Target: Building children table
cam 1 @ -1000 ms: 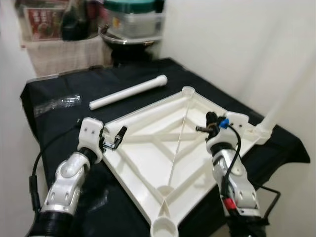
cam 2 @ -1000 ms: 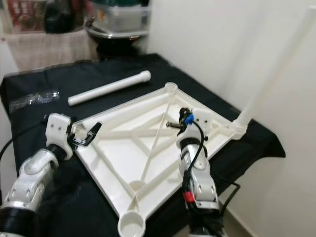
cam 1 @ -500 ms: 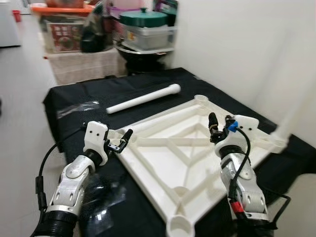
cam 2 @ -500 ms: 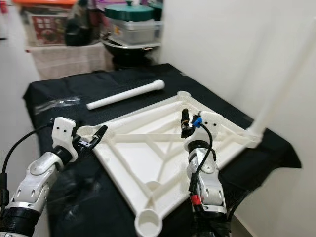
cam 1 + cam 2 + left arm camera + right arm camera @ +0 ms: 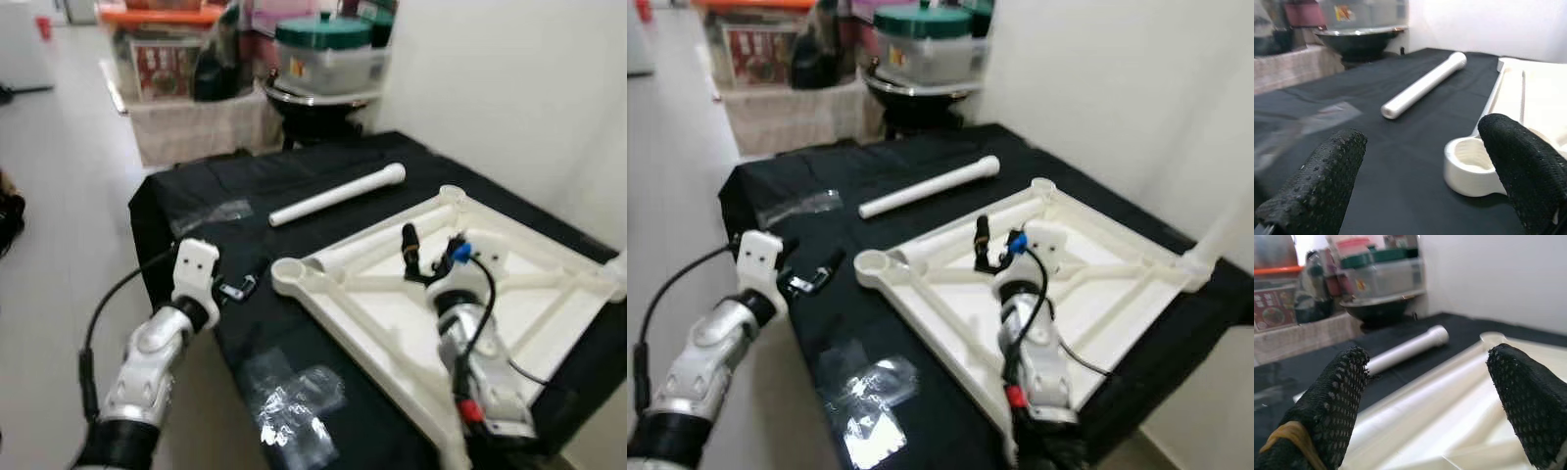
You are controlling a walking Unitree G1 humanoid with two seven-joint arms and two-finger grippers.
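Two grippers hang spread wide and empty. The left gripper hovers over the black cloth just left of the upturned white tabletop, near its corner socket. The loose leg lies beyond the tabletop. The right gripper hovers above the tabletop's ribs.

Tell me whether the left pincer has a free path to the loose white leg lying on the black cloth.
Probably yes. The left pincer is open and empty, and bare black cloth lies between it and the white leg. The tabletop frame sits beside that path, not across it.
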